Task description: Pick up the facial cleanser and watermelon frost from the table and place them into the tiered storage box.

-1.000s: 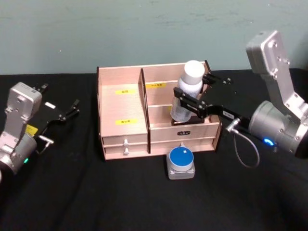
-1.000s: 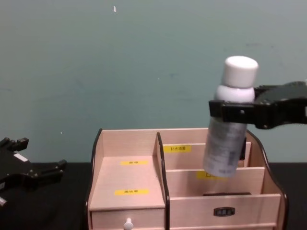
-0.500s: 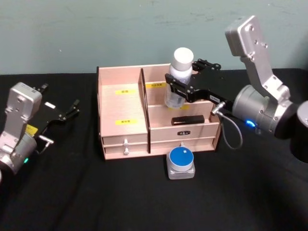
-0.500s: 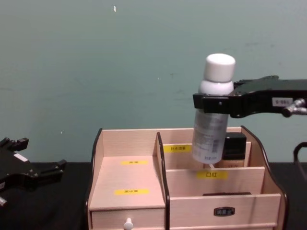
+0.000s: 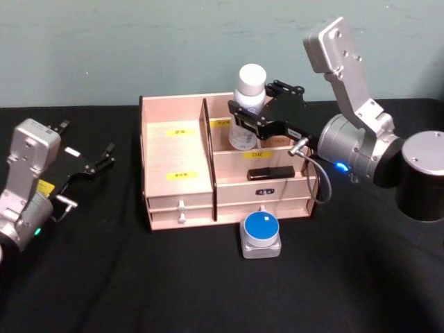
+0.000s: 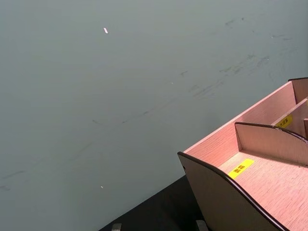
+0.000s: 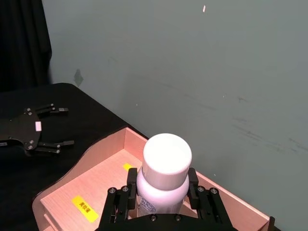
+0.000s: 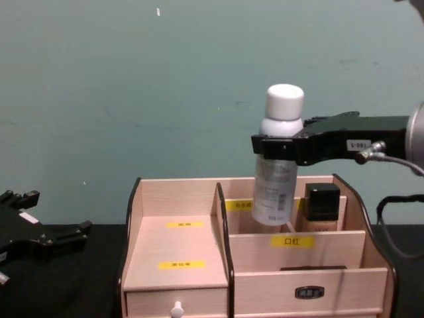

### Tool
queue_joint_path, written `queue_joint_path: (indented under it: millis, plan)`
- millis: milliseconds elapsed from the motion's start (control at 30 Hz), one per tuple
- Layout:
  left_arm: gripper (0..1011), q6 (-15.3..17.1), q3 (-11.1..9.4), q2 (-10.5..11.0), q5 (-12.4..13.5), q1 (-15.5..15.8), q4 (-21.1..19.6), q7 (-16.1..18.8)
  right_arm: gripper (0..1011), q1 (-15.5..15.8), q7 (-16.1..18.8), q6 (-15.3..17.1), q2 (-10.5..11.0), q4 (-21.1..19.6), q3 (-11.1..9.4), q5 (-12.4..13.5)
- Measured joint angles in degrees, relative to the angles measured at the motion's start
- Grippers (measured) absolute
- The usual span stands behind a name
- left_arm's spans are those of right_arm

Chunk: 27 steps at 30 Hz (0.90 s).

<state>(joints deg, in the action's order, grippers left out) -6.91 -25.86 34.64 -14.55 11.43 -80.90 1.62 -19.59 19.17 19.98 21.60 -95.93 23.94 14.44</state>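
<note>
The facial cleanser (image 5: 248,105), a white-capped translucent bottle, hangs nearly upright with my right gripper (image 5: 244,119) shut around its neck. The bottle's lower end sits over the back right compartment of the tiered storage box (image 5: 180,149). In the chest view the facial cleanser (image 8: 277,173) reaches just below the rim of the tiered storage box (image 8: 175,245). A small grey case with a round blue top (image 5: 261,236), apparently the watermelon frost, lies on the table before the box's drawers. My left gripper (image 5: 97,161) rests open at the far left.
A black-capped bottle (image 8: 322,205) stands in the same back compartment, right of the held bottle. A flat black item (image 5: 270,172) lies in the middle tier. Black cloth covers the table (image 5: 139,277), with a grey-green wall behind.
My right gripper has carried the bottle left and toward the back of the box, lowering it slightly and bringing it more upright. The left arm has not moved.
</note>
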Motion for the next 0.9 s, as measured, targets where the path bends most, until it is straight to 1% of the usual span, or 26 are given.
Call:
queue_joint_path:
  millis: [233,467,700,900]
  plan:
    - [1001,0.0,0.0,0.0,0.0,0.0,0.0,0.0,611,-1.7,0.1,-1.0,-1.8,3.3,0.6,-1.2]
    - [1001,0.0,0.0,0.0,0.0,0.0,0.0,0.0,611,-2.3,0.1,-1.5,-3.0,5.3,0.9,-2.1]
    - [1001,0.0,0.0,0.0,0.0,0.0,0.0,0.0,611,-2.7,0.3,-2.0,-3.8,6.8,1.0,-2.8]
    - [1001,0.0,0.0,0.0,0.0,0.0,0.0,0.0,611,-2.6,0.7,-2.3,-4.1,7.3,1.0,-3.0]
